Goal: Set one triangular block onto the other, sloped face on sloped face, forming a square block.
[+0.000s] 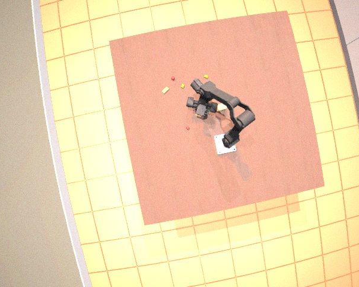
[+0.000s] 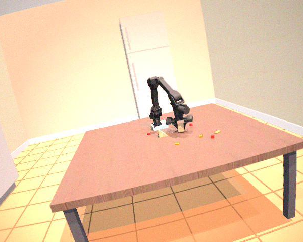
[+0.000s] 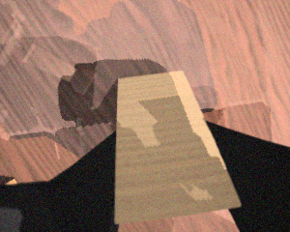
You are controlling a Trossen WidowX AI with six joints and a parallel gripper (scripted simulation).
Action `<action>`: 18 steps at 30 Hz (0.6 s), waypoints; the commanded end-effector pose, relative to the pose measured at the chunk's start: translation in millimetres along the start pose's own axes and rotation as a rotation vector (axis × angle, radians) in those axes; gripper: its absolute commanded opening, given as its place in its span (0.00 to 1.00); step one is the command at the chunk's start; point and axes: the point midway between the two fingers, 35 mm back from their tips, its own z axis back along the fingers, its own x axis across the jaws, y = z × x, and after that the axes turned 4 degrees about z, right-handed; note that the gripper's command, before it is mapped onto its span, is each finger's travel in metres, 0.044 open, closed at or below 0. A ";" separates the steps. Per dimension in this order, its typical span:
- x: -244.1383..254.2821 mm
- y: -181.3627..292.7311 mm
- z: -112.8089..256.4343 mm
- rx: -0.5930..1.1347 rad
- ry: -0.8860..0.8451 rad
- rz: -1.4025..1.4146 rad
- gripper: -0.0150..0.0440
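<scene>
My gripper (image 1: 201, 115) (image 2: 181, 128) (image 3: 159, 132) points down and is shut on a pale wooden triangular block (image 2: 181, 125) (image 3: 150, 193), one finger on each side. The block is at the table or barely above it; I cannot tell which. In the wrist view its broad face fills the middle, partly in shadow. The other triangular block (image 1: 221, 107) (image 2: 161, 133) stands on the table beside the gripper, apart from the held one. In the exterior view its triangular end and slope show; in the top view the arm partly covers it.
On the table (image 1: 266, 61) (image 2: 136, 161) lie red cubes (image 1: 173, 78) (image 1: 187, 127) (image 2: 212, 136) (image 2: 191, 124), a red piece (image 2: 148, 133) near the standing block, yellow pieces (image 1: 182, 85) (image 1: 206, 76) (image 2: 200, 135) (image 2: 177, 143) and a small pale bar (image 1: 165, 89) (image 2: 217, 131). The white base plate (image 1: 219, 149) is close.
</scene>
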 end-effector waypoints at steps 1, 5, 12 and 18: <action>0.3 -6.6 1.8 0.091 -0.007 -0.003 0.25; -0.4 -13.2 3.9 0.192 -0.015 -0.003 0.25; -1.6 -25.5 5.9 0.373 -0.028 -0.004 0.25; -2.5 -36.2 5.8 0.527 -0.039 -0.004 0.25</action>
